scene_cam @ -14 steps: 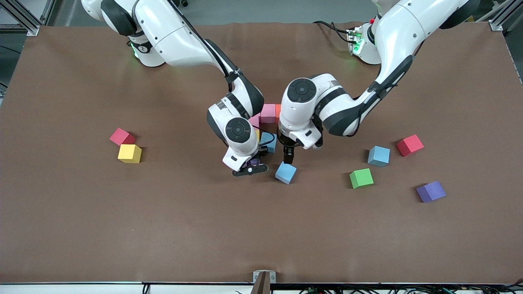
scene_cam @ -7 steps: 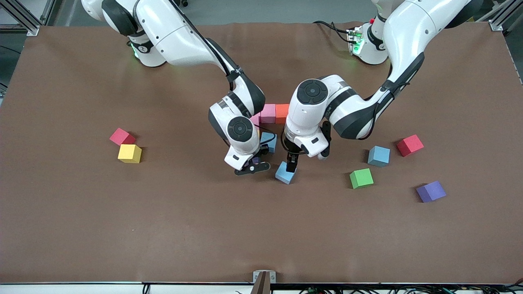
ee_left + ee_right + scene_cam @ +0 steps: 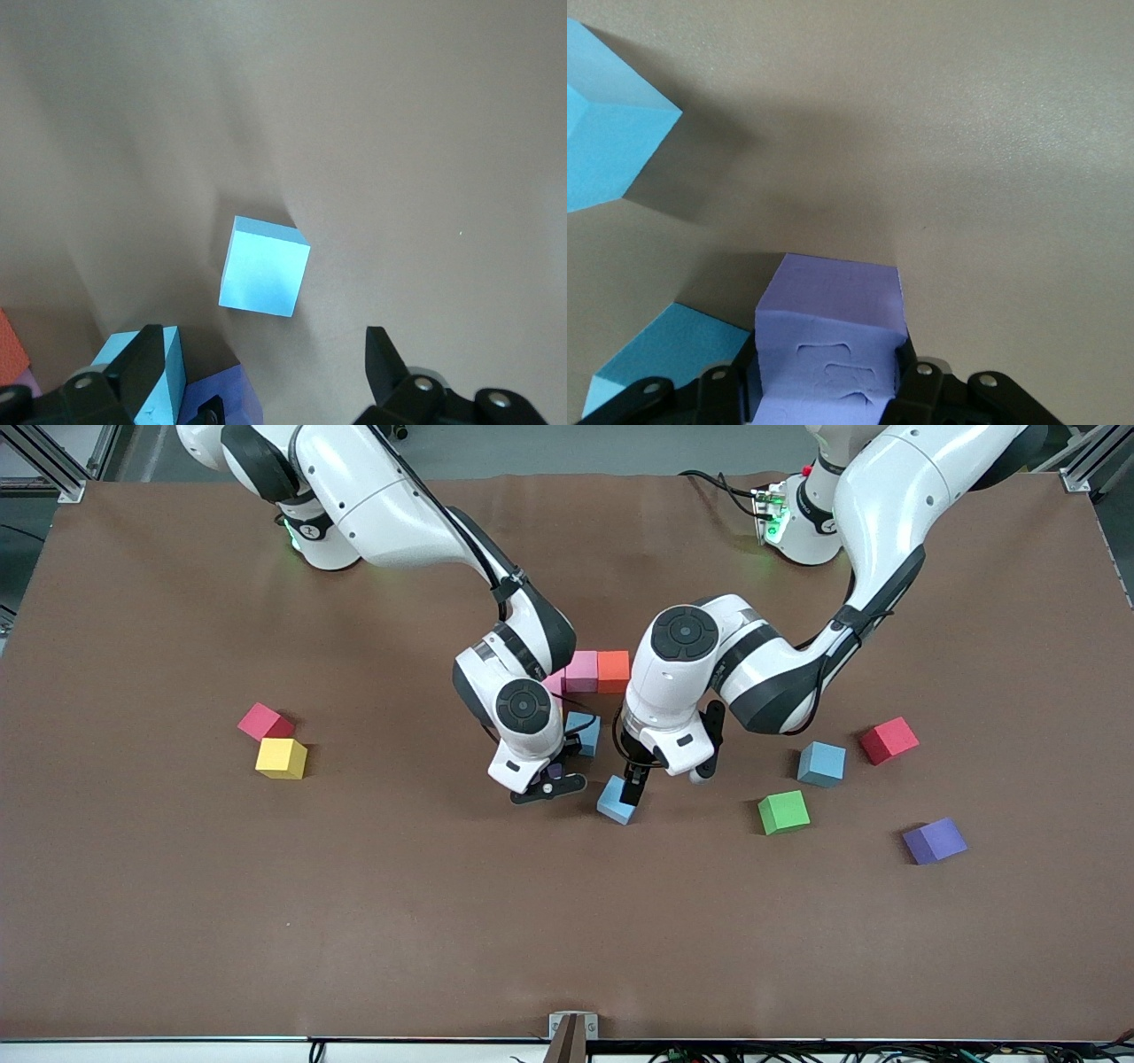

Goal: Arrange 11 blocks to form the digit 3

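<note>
Blocks are crowding mid-table: the right gripper (image 3: 824,390) is clamping a purple cube (image 3: 828,341) just beside the pink-orange row (image 3: 592,671), while the left gripper (image 3: 266,372) is hanging wide open over a loose blue cube (image 3: 617,801). Green cube (image 3: 783,811), another blue one (image 3: 821,763) and a second purple (image 3: 934,841) are sitting toward the left arm's end, near a red cube (image 3: 889,740).

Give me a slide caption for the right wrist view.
Right gripper shut on a purple cube, two light blue cubes nearby.
</note>
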`<control>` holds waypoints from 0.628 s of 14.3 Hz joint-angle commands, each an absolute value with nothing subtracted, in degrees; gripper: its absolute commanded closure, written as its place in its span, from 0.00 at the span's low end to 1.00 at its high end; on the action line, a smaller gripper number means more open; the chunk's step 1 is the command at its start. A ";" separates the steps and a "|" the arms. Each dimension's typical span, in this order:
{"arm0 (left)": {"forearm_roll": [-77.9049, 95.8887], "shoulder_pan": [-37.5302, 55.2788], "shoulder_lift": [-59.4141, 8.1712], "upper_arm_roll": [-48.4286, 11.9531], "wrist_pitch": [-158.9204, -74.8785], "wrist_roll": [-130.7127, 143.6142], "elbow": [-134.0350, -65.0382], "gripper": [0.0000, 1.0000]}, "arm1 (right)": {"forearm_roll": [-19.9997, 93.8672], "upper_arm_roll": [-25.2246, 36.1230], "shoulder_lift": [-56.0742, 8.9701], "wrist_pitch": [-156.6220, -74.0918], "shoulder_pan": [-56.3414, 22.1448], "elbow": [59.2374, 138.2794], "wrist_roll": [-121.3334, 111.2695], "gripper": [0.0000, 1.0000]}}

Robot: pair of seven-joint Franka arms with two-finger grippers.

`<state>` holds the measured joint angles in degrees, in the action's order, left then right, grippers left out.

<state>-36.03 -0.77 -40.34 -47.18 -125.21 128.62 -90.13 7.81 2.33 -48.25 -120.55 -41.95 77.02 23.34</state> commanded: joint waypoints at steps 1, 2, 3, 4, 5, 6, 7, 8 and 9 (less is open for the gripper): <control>-34.20 -0.88 -41.22 -47.55 -124.10 123.15 -88.77 0.00 | 8.00 2.37 -48.60 -119.80 -42.54 76.90 23.38 0.43; -34.02 -0.97 -41.22 -47.55 -124.10 121.31 -88.77 0.00 | 8.09 2.37 -48.60 -119.79 -42.54 76.82 23.47 0.43; -33.93 -1.14 -41.22 -47.55 -124.10 119.20 -88.68 0.00 | 8.17 2.37 -48.60 -119.79 -42.54 76.64 23.55 0.41; -33.84 -1.58 -41.22 -47.55 -124.10 116.22 -88.68 0.00 | 8.17 2.37 -48.52 -119.79 -42.54 76.47 23.64 0.24; -33.84 -1.93 -41.31 -47.55 -124.10 113.67 -88.68 0.00 | 8.26 2.46 -48.43 -119.71 -42.54 76.38 23.73 0.01; -33.84 -2.28 -41.48 -47.46 -124.10 111.21 -88.68 0.00 | 8.26 2.55 -48.17 -119.71 -42.45 76.29 24.43 0.00; -33.75 -2.63 -42.18 -47.46 -124.10 109.09 -88.59 0.00 | 8.26 2.55 -47.38 -119.10 -42.19 75.77 24.87 0.00; -33.66 -2.64 -42.45 -47.46 -124.19 108.38 -88.59 0.00 | 8.26 2.46 -46.76 -117.87 -41.93 75.24 24.96 0.00; -33.66 -2.64 -43.23 -47.20 -124.19 107.67 -88.25 0.00 | 8.35 2.55 -45.97 -115.69 -41.75 74.97 24.96 0.00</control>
